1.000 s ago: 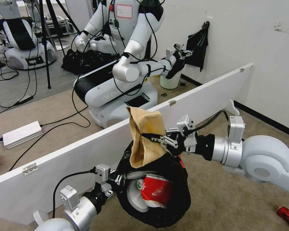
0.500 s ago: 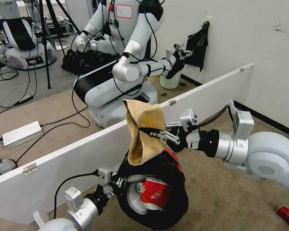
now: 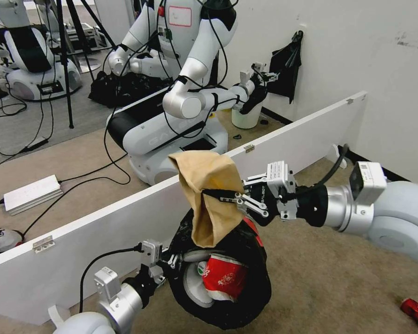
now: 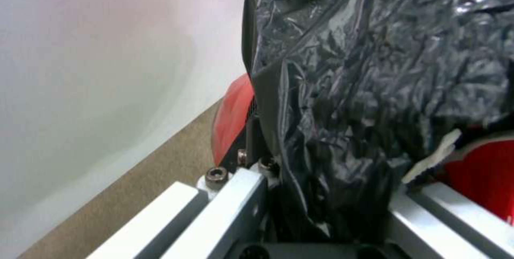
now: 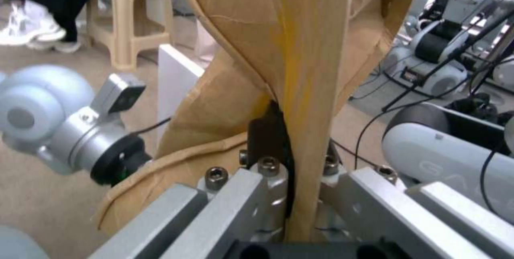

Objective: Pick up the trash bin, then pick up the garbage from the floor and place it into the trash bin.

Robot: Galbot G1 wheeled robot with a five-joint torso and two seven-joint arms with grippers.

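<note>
The trash bin [image 3: 246, 283], red with a crinkly black liner, hangs tilted above the carpet, its mouth toward the camera. My left gripper [image 3: 171, 264] is shut on its rim; the left wrist view shows the black liner [image 4: 375, 102] pinched between the jaws and the red body [image 4: 231, 122] beside it. A red-white paper cup [image 3: 225, 277] and a white item lie inside. My right gripper [image 3: 225, 195] is shut on a tan paper bag [image 3: 209, 199], which hangs just above the bin's mouth. The right wrist view shows the bag [image 5: 300, 70] clamped between the jaws.
A long white divider board [image 3: 125, 208] stands just behind the bin. Another robot [image 3: 181, 97] sits beyond it, next to a white bin [image 3: 246, 116]. A red can [image 3: 415, 311] lies on the carpet at the right. A white wall [image 3: 357, 55] runs along the right.
My right gripper has moved slightly right and up with the paper bag, and the bag has tipped over more at its top. The left gripper and bin hold almost still.
</note>
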